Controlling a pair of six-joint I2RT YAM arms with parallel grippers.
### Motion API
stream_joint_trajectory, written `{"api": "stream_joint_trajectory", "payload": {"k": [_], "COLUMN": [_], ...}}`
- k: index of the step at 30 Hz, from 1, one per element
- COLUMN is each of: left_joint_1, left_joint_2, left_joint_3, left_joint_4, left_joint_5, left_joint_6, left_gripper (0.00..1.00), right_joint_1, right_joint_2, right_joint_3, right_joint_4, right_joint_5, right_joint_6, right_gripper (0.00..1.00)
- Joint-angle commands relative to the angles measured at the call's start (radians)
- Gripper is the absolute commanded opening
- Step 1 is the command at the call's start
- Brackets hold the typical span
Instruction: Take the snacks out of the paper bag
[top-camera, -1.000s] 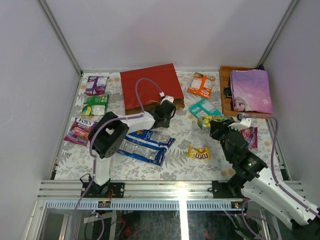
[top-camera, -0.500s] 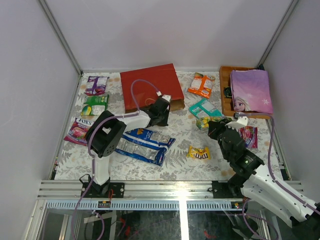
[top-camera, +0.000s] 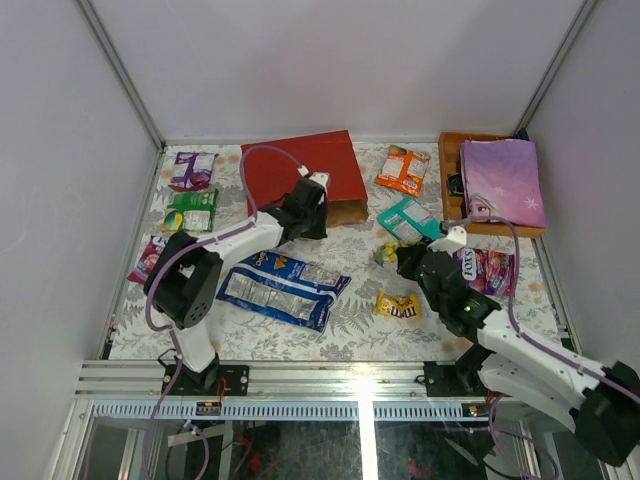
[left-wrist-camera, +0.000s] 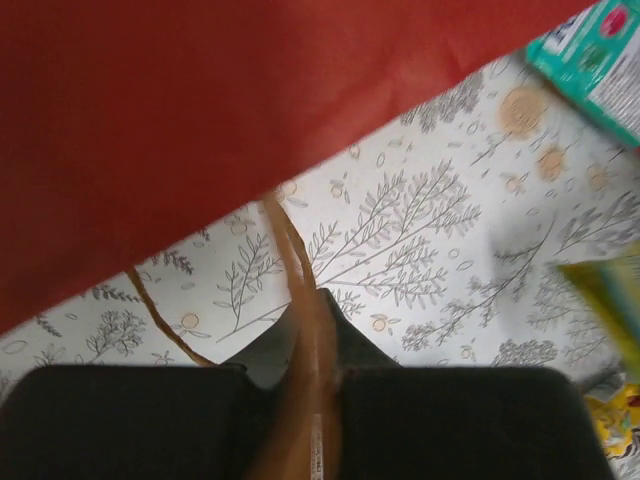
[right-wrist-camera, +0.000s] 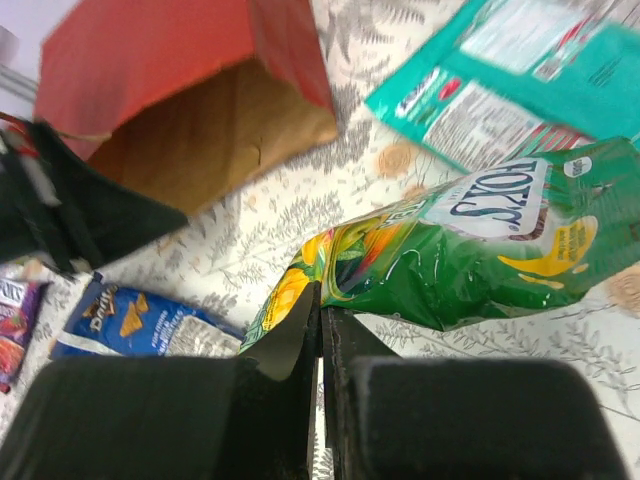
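Right gripper (right-wrist-camera: 320, 305) swung toward desk (top-camera: 360, 264) centre, jaws clamped on yellow-green packet (right-wrist-camera: 470, 255) corner. Left gripper (left-wrist-camera: 315, 322) moved up to paper bag (top-camera: 300, 165) by far edge — jaws pinch cord handle (left-wrist-camera: 298, 265). Lower packet flat on bare spot, clear of bag mouth, then release.

The paper bag (top-camera: 300, 170) lies flat at twelve o'clock on the table (top-camera: 355, 330), its brown mouth opening toward five o'clock. The left gripper (left-wrist-camera: 318, 305), pinched on a cord handle (left-wrist-camera: 290, 240), crowds that mouth from nine o'clock. At three o'clock of the mouth sits a teal packet (top-camera: 410, 217). At four o'clock the right gripper (right-wrist-camera: 320, 300), clamped on a yellow-green packet (right-wrist-camera: 450, 250), narrows the way in. Bare cloth runs between the mouth and the long blue bag (top-camera: 285, 290) at six o'clock.
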Motion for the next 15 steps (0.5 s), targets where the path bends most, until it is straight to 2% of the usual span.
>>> {"api": "stream_joint_trajectory", "payload": {"k": [1, 6, 15], "left_joint_1": [0.018, 0.032, 0.056], "left_joint_2": [-0.040, -0.056, -0.098], "left_joint_3": [0.048, 0.082, 0.164], "left_joint_4": [-0.020, -0.035, -0.083], "left_joint_5": [0.004, 0.002, -0.041], "left_joint_6": [0.004, 0.005, 0.019], "left_gripper": [0.00, 0.00, 0.00], "right_joint_1": [-0.003, -0.003, -0.003], "right_joint_2": [0.118, 0.258, 0.403], "right_joint_3": [-0.020, -0.003, 0.061], "right_joint_4": [0.218, 0.330, 0.377], "right_joint_5": [-0.087, -0.114, -0.236], "right_joint_6": [0.051, 0.049, 0.051], "right_gripper": [0.00, 0.00, 0.00]}}
